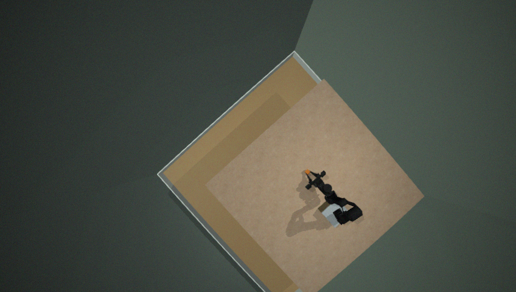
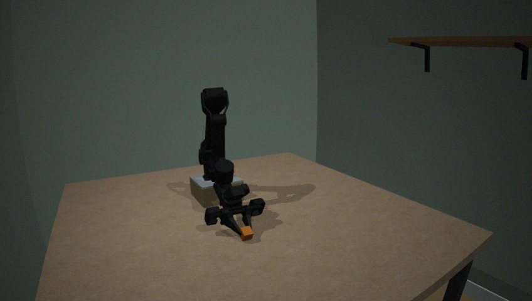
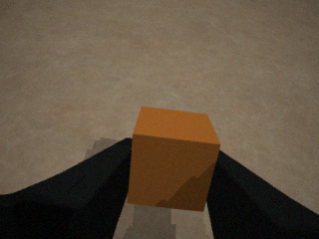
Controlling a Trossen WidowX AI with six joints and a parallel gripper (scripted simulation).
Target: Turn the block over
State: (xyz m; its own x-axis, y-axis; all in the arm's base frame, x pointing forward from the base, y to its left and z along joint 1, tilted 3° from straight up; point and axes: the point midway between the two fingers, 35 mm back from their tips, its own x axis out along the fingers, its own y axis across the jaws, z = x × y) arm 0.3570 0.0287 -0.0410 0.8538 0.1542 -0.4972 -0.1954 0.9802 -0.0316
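The pincer [image 3: 171, 186] is seen clamped on the orange block [image 3: 174, 157], one black finger [image 3: 80, 193] pressed to each side. The block [image 2: 246, 232] is held low over the brown table [image 2: 335, 238], its marked side not discernible. Farther back, the arm's base [image 2: 201, 190] stands on the table.

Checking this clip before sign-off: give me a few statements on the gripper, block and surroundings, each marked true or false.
1. The gripper is shut on the orange block. True.
2. The block lies free on the table, away from the fingers. False: it sits between them.
3. A shelf hangs on the wall. True.
4. The arm's base stands on the floor. False: it stands on the table.
5. A mark shows on the block in the wrist view. False: only plain orange faces show.
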